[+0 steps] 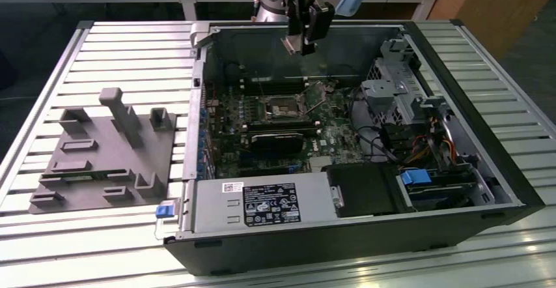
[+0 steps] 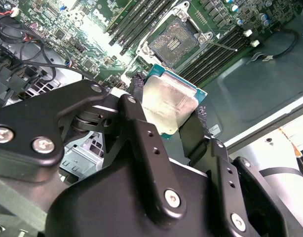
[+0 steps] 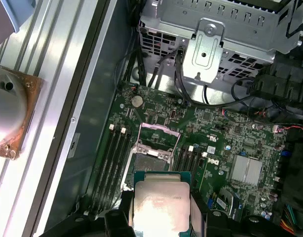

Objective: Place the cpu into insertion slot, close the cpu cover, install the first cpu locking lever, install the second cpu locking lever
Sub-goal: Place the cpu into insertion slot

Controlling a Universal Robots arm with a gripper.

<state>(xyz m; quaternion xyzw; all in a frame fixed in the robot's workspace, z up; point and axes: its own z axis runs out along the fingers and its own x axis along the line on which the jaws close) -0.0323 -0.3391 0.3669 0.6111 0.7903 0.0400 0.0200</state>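
cpu (image 2: 170, 107) in the gripper (image 2: 169, 100)

The cpu (image 2: 166, 112) has a dull silver-grey top with a teal-green border. The insertion slot (image 2: 177, 35) has a dark centre and a silvery rim. The circuit board (image 3: 215, 128) is green. The gripper (image 2: 168, 96) is black. The computer case (image 1: 347, 242) is black, and the fixture block (image 1: 104, 151) is plain grey.

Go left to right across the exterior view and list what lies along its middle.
grey fixture block → insertion slot → silver drive cage → case's black side wall
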